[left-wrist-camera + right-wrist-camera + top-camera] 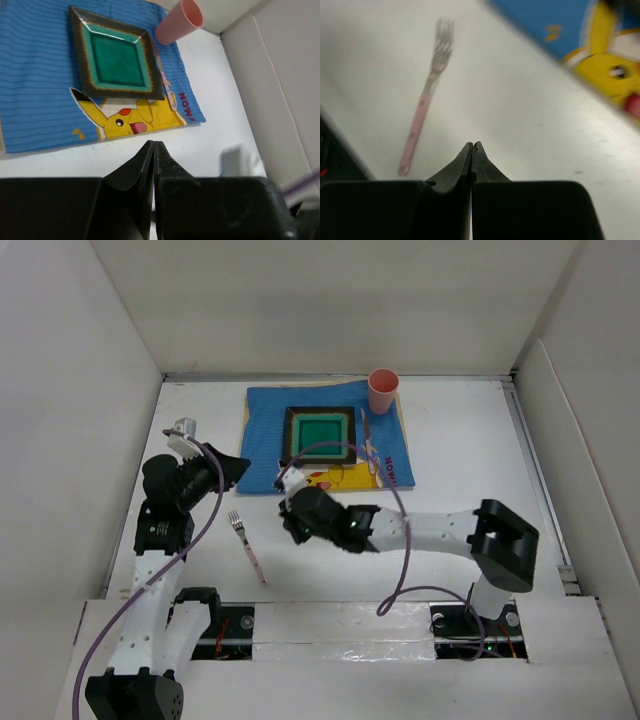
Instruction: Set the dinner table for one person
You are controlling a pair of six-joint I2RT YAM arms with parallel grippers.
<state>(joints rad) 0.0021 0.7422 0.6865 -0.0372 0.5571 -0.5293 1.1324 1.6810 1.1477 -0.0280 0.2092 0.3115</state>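
R gripper (472, 146) jaws together above dinner table (520, 125): plain white, flat.

I count one fork (247, 548), one square plate (320, 435) and one pink cup (382, 392). There is also one blue cloth (265, 430) and one pink-handled utensil (371, 446).

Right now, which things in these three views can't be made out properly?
- Utensil right of the plate: in the top view it is too small to tell knife from spoon. In the left wrist view only a sliver shows past the plate's rim.
- Fork: the tines are blurred in the right wrist view.
- Blue cloth: the right arm covers part of its near edge in the top view. Frame edges cut it off in both wrist views.
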